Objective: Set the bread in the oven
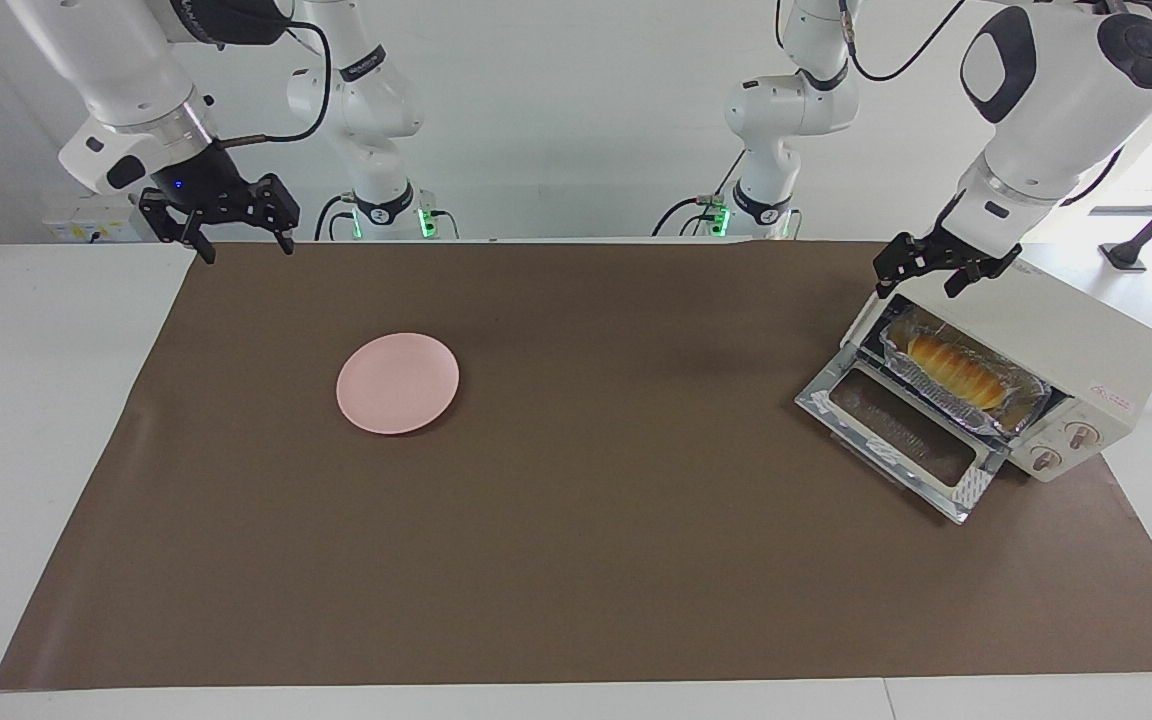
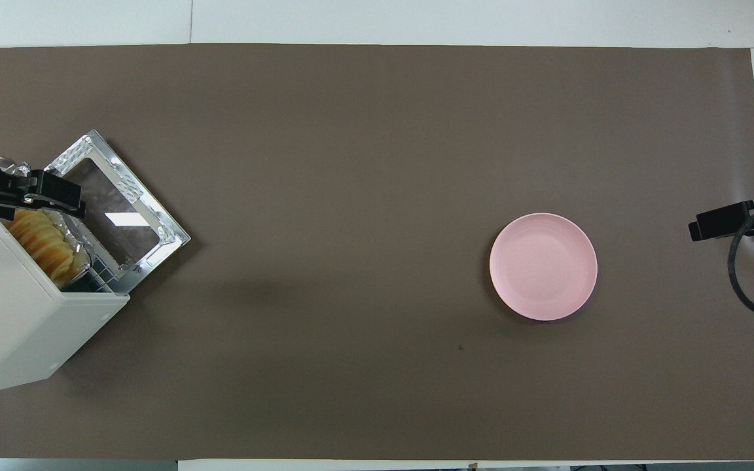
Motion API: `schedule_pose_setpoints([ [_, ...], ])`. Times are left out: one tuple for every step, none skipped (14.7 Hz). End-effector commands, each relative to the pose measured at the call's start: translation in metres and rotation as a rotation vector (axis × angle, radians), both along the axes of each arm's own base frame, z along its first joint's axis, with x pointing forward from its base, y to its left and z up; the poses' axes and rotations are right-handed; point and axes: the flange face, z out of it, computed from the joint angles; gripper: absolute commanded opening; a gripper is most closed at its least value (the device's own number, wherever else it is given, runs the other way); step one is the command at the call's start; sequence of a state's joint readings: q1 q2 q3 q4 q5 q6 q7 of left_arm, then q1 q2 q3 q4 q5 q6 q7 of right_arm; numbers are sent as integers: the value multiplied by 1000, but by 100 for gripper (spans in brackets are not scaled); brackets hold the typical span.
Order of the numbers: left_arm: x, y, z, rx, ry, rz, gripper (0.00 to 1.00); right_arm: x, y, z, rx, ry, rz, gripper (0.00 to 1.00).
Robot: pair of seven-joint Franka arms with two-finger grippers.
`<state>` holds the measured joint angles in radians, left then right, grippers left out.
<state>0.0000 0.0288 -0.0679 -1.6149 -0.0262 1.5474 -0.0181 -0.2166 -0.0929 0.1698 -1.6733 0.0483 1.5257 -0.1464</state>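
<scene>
Right gripper (image 1: 240,243): black two-finger gripper on the white right arm, up in the air over the edge of the brown paper sheet at the right arm's end of the bench; fingers spread apart, holding nothing; this arm waits.
Brown paper sheet (image 1: 616,520): large matte covering spread over most of the white bench (image 1: 26,400).
Pink plate (image 1: 398,383): round, shallow, bare, lying flat on the sheet toward the right arm's end, well apart from the oven.
Way between plate and oven: only bare brown sheet.
Oven door (image 1: 896,430): silver-framed glass door swung fully down, lying out flat in front of the oven mouth.
Left gripper (image 1: 939,275): black two-finger gripper on the white left arm, over the top front edge of the oven, just above the mouth; fingers spread apart, gripping nothing, apart from the bread.
Oven (image 1: 1066,345): small cream-white boxy toaster oven with two round knobs, standing askew at the left arm's end of the bench.
Foil tray (image 1: 1021,410): crinkled silver tray sitting in the oven mouth on the dark wire rack.
Bread (image 1: 954,367): small elongated golden-yellow loaf with ridged, slice-like segments, browner along the top; lying lengthwise in the foil tray inside the oven.
</scene>
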Motion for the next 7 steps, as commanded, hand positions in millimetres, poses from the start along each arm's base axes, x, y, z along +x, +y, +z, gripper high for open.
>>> schedule_pose_setpoints([
  [-5, 5, 4, 9, 4, 4, 100, -4, -2, 3, -13, 7, 16, 100],
  [-6, 5, 4, 9, 7, 4, 100, -4, -2, 3, -13, 9, 16, 100],
  [-6, 5, 3, 9, 9, 3, 100, -4, -2, 3, -13, 9, 16, 100],
  [-5, 5, 4, 8, 3, 1, 100, -4, -2, 3, -15, 9, 16, 100],
  [-5, 5, 4, 8, 1, -2, 100, -4, -2, 3, -13, 9, 16, 100],
  [-5, 5, 5, 8, -2, 0, 100, -4, -2, 3, -13, 9, 16, 100],
  [-3, 4, 6, 6, -9, 3, 100, -4, -2, 3, -13, 9, 16, 100],
])
